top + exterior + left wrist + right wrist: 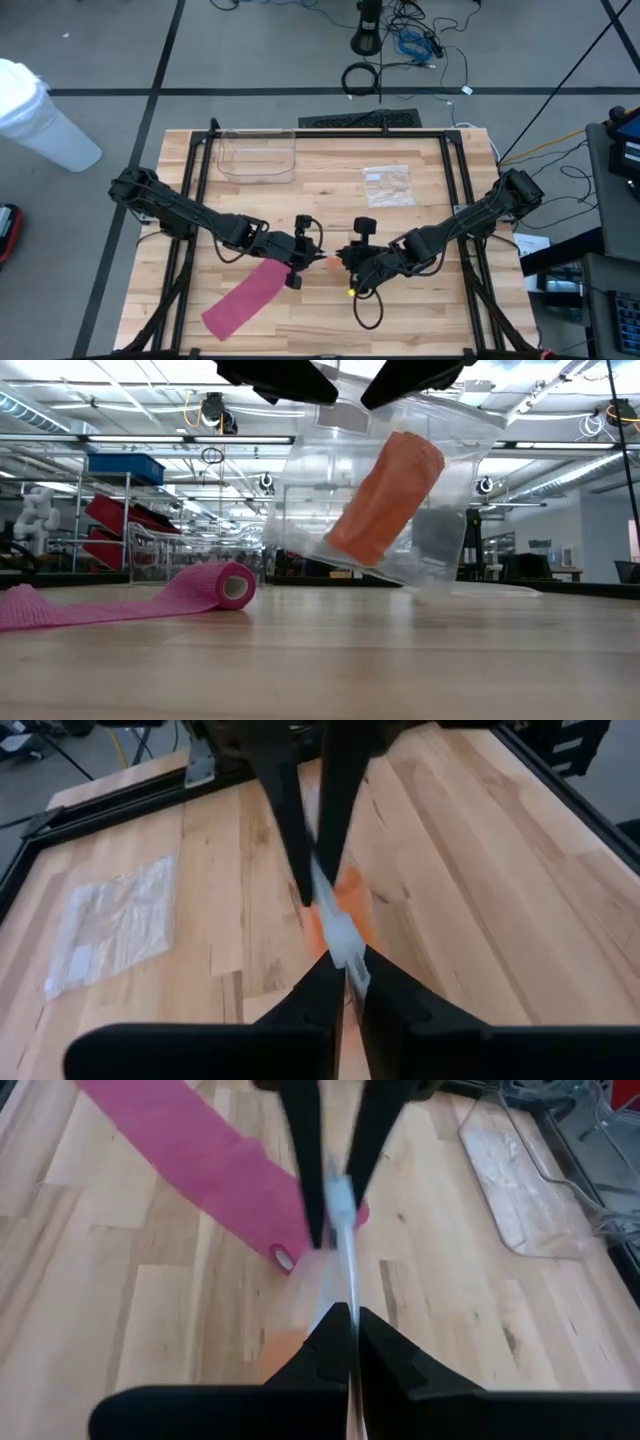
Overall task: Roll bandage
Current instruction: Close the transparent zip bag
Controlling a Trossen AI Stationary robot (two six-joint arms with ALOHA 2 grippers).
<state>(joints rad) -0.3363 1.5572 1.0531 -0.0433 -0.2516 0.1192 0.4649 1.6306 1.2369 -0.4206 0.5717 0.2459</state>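
A clear plastic bag (440, 480) with an orange bandage roll (385, 500) inside hangs between my two grippers over the table's middle. My left gripper (306, 256) and my right gripper (346, 263) face each other, and both are shut on the bag's upper edge. The orange roll also shows in the high view (330, 262). A pink bandage (245, 298) lies partly unrolled on the table to the near left. Its rolled end (232, 586) rests on its side on the wood, close to the left gripper. My left gripper pinches the bag's whitish top strip (347, 948) between its two fingers, coming slanted down from the table's left. The bag hangs below the fingers with the orange roll tilted inside. My right gripper pinches the same top edge (347, 1285) between its two fingers, coming slanted down from the table's right, opposite the left gripper's fingers (305, 1170). The bag shows edge-on there and hangs below the fingers.
A clear plastic container (258, 155) stands at the far left of the table. A flat empty clear bag (387, 183) lies at the far right and shows in the left wrist view (110, 925). Black frame rails (200, 170) run along the table's sides and far edge.
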